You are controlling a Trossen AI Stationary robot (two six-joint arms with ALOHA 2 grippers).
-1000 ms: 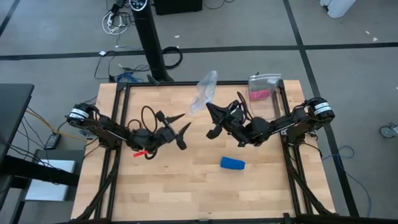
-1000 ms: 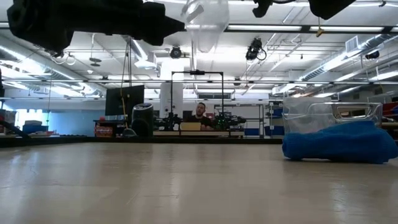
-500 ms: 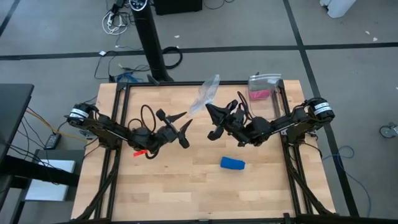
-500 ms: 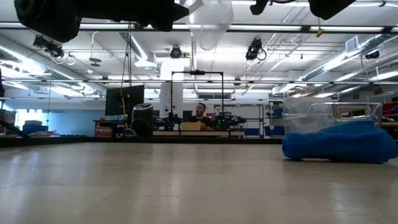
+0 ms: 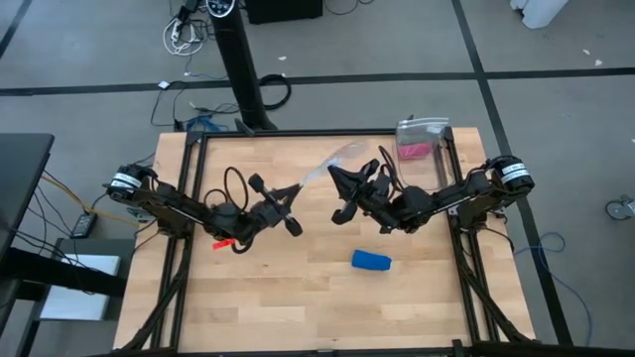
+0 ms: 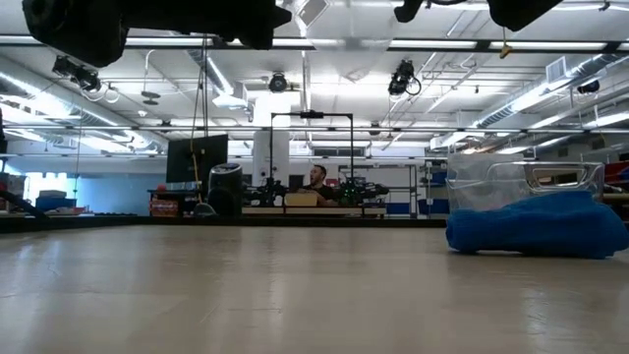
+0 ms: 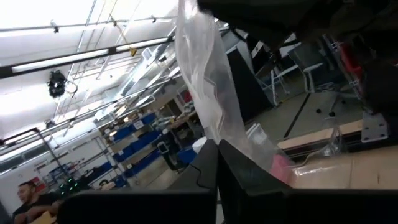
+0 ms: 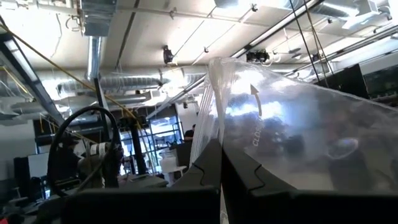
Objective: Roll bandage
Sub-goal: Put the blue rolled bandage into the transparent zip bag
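Both end effectors — left (image 5: 289, 191) and right (image 5: 342, 178) — clamp the clear bag (image 5: 330, 162) aloft; the blue bandage (image 5: 371, 261) lies below, nearer the right arm.

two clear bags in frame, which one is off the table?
The empty clear plastic bag, stretched in the air between the left gripper and right gripper, both shut on it. The other bag, with pink contents, sits at the table's far right corner.

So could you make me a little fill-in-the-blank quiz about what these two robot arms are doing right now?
Both grippers hold a clear plastic ____ above the table.
The left gripper and right gripper are each ____ on it.
The ____ bandage lies on the wood, untouched.

Missing words: bag; shut; blue
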